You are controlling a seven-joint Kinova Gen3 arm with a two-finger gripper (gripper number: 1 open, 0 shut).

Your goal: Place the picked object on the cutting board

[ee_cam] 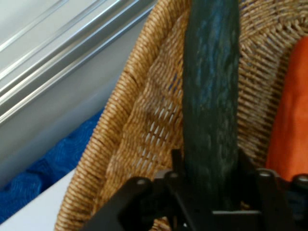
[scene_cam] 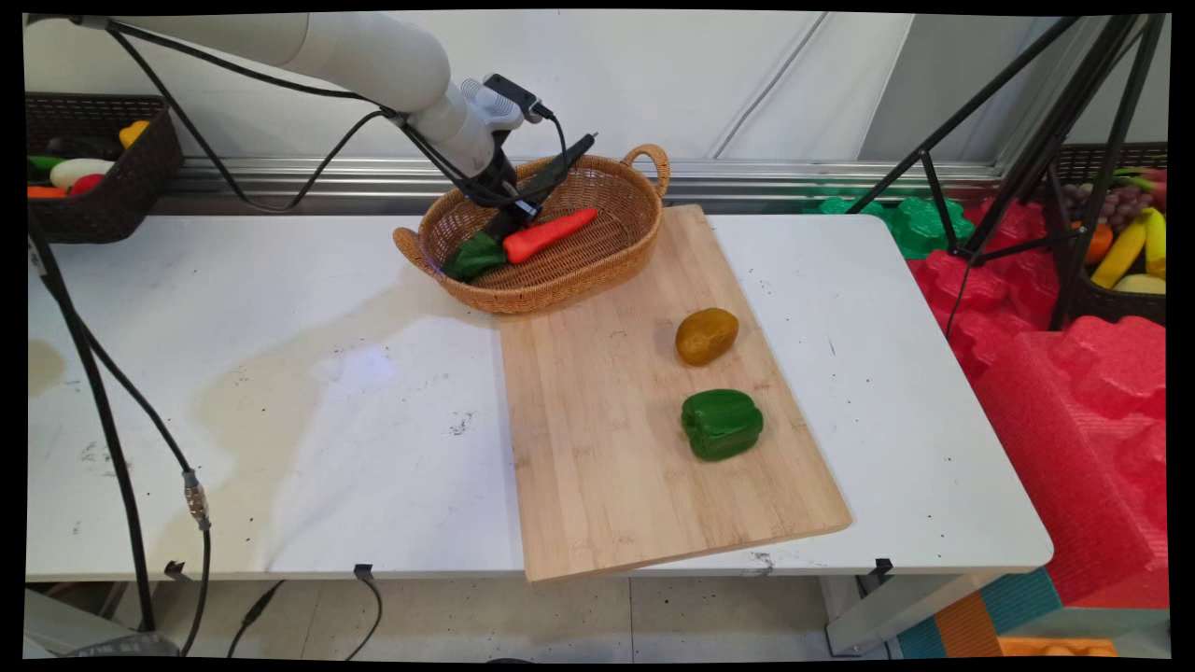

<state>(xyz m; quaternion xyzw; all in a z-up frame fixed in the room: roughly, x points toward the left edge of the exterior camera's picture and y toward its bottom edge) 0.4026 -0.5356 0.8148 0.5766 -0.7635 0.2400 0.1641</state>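
Observation:
My gripper (scene_cam: 512, 210) reaches down into a wicker basket (scene_cam: 560, 294) at the back of the table, shut on a dark green cucumber (scene_cam: 565, 161) that slants up over the basket's far rim. In the hand view the cucumber (ee_cam: 211, 86) runs up from between the fingers of the gripper (ee_cam: 209, 168), with the basket's wall (ee_cam: 120, 144) to its left. An orange carrot (scene_cam: 551, 233) with a green leafy end lies in the basket just beside the gripper, and the carrot (ee_cam: 291, 120) shows at the hand view's right edge.
A wooden cutting board (scene_cam: 607, 448) lies in front of the basket with a brown potato (scene_cam: 707, 336) and a green bell pepper (scene_cam: 722, 424) on it. A dark basket of vegetables (scene_cam: 103, 177) stands at the back left. A black tripod (scene_cam: 1027, 140), red foam (scene_cam: 1074, 373) and a fruit crate (scene_cam: 1120, 243) stand to the right.

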